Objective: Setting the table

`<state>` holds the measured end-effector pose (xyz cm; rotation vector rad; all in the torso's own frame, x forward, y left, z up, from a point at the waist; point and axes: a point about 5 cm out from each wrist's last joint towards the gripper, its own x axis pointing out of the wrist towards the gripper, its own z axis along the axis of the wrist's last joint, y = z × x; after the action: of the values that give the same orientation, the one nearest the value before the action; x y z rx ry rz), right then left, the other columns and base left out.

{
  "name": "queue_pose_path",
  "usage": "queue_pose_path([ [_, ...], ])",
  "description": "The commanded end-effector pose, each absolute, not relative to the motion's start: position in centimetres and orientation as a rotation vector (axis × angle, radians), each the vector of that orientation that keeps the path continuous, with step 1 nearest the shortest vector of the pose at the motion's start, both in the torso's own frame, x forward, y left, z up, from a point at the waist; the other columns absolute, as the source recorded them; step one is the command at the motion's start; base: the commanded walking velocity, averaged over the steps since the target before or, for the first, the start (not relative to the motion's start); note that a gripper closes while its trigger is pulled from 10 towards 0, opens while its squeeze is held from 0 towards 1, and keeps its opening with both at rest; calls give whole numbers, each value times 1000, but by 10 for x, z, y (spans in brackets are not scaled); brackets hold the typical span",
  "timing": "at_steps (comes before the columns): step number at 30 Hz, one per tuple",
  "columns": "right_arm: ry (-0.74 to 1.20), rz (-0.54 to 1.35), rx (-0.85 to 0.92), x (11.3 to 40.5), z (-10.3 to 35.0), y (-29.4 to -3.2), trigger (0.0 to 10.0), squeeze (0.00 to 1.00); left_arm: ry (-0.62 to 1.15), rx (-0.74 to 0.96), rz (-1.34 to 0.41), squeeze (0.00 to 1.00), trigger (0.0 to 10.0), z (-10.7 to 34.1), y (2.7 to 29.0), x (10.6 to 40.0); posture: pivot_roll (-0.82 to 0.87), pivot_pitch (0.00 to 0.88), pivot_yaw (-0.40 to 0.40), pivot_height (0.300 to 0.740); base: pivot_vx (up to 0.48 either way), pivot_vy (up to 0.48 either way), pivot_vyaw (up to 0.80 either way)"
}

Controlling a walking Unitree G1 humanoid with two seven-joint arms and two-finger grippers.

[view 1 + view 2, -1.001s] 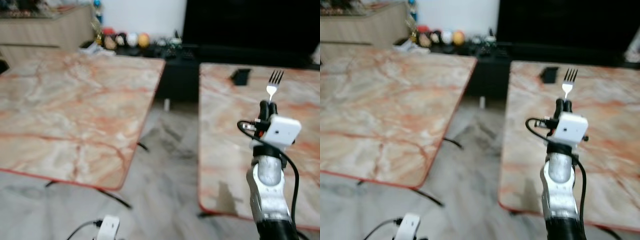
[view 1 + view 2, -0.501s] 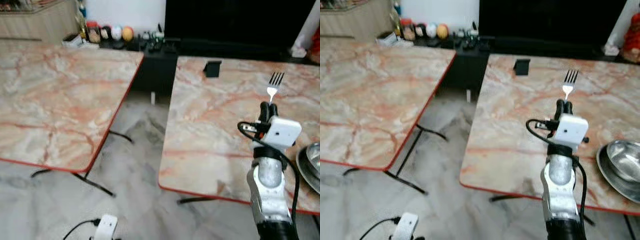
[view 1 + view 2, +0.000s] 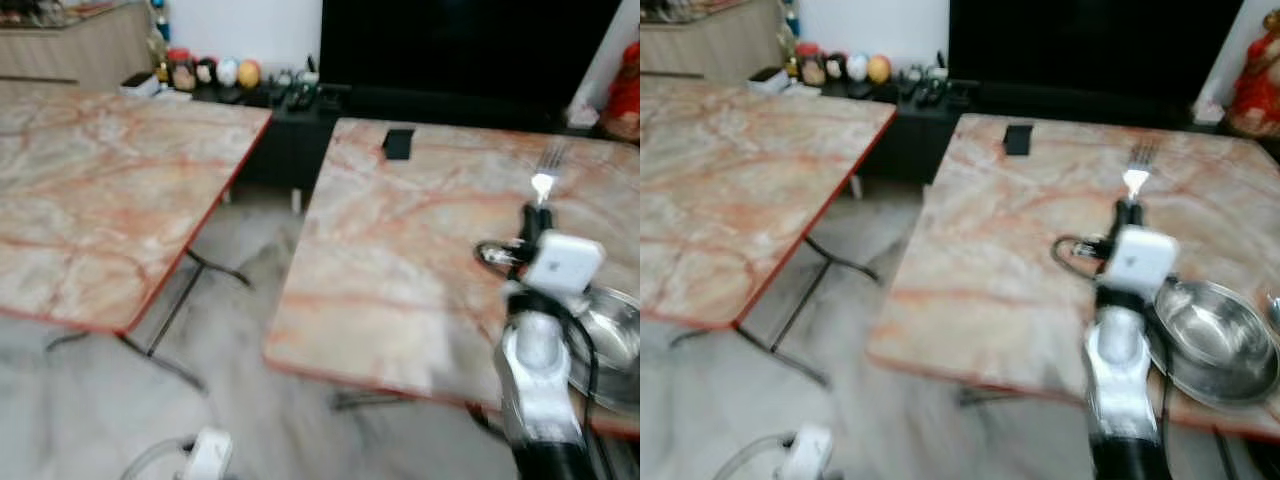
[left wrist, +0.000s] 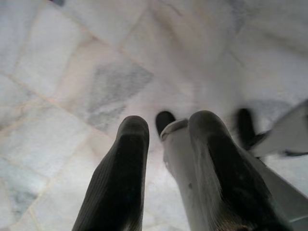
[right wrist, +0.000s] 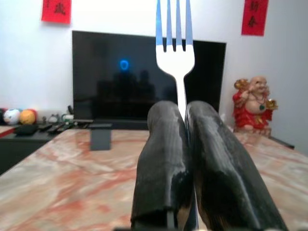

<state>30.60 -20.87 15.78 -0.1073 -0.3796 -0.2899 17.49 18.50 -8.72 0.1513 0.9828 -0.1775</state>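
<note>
Head views blurred. Right gripper [image 5: 185, 159] raised in front of the robot, above the near part of the right-hand marble table [image 3: 990, 250]. Its two black fingers [image 5: 163, 159] are pressed together on the handle of a fork [image 5: 175, 43]. The fork lies nearer level: long axis pointing forward, tines tilted slightly up, handle running back between the fingers. In the head views the fork [image 3: 1136, 168] points straight out of the gripper tip, above the white wrist camera box [image 3: 1137, 257] and silver forearm [image 3: 1118, 375]. Four tines visible in the right wrist view, flat face toward that camera.

On the right-hand table, just beside the arm on its right side, a steel bowl [image 3: 1212, 335] sits near the front edge. A small dark block [image 3: 1018, 139] stands toward the table's far end. A second marble table [image 3: 100, 190] stands to the left, with a gap of pale floor [image 3: 230, 290] between the two.

Behind the tables: a dark television screen [image 5: 120, 77], a low black cabinet with small round items [image 3: 215, 72], a red and gold figurine [image 5: 254, 108] at the right, red wall hangings [image 5: 56, 10].

Left gripper [image 4: 166, 144] hangs low over pale marbled floor tiles [image 4: 62, 72], fingers slightly apart, holding nothing.
</note>
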Motion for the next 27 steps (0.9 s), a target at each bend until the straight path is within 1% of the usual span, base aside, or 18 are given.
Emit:
queue_pose_path([
  [1, -389, -310, -110, 305, 162, -215, 10000, 0, 979, 142, -194, 0, 10000, -87, 178, 176, 2, 0, -33, 740, 0, -480, 0],
  [22, -376, -348, -114, 303, 165, -222, 10000, 0, 978, 153, -193, 0, 10000, -87, 179, 177, -7, 0, -28, 740, 0, -480, 0],
  [27, -355, -351, -111, 300, 160, -222, 10000, 0, 982, 143, -182, 0, 10000, -87, 180, 177, -8, 0, -26, 740, 0, 0, 0],
])
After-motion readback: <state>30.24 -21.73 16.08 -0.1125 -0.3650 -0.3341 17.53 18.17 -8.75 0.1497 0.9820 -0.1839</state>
